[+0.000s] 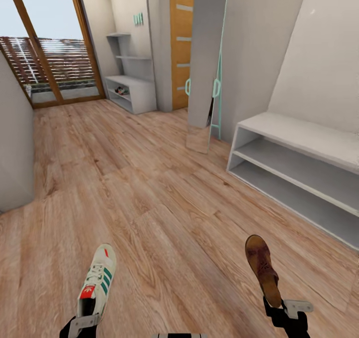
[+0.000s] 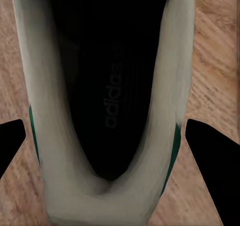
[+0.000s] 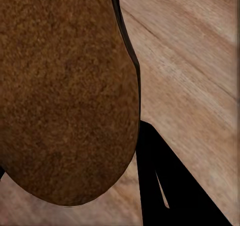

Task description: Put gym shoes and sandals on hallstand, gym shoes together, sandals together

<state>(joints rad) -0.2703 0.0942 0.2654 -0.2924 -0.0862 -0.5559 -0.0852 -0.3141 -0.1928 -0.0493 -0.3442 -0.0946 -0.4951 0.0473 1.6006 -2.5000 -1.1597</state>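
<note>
Step in hand: transit, judged. Both arms carry footwear, held out over the corridor floor (image 1: 149, 188); nothing set down from these two yet.
Left claw (image 1: 85, 323): clenched on a gym shoe (image 1: 97, 283) at the heel end, toe pointing away from the robot. In the left wrist view the dark fingers (image 2: 212, 156) sit against both sides of the shoe.
Right claw (image 1: 286, 310): grasping a sandal (image 1: 263, 268) at its near end, toe forward. In the right wrist view the brown sandal surface hides most of the grip; one dark finger (image 3: 160, 186) shows beside it.
Hallstand (shoe rack) (image 1: 132, 86): far end of the corridor by the glazed door (image 1: 50, 44), bench with shelves above. A small dark item sits on its lower shelf; too small to identify.
Plain bench (image 1: 299, 163): near right, two open shelves, no upper shelves. Not the target, by my reading.
Mirror (image 1: 204, 69): leaning on the wall between the two units.
Next move calls for: driving forward down the corridor to the far unit, loads kept level, passing clear of the mirror, then setting each item on the rack beside its mate.
Writing: "adidas" on the shoe's insole in the left wrist view; trefoil mark on the red tongue patch in the head view.
</note>
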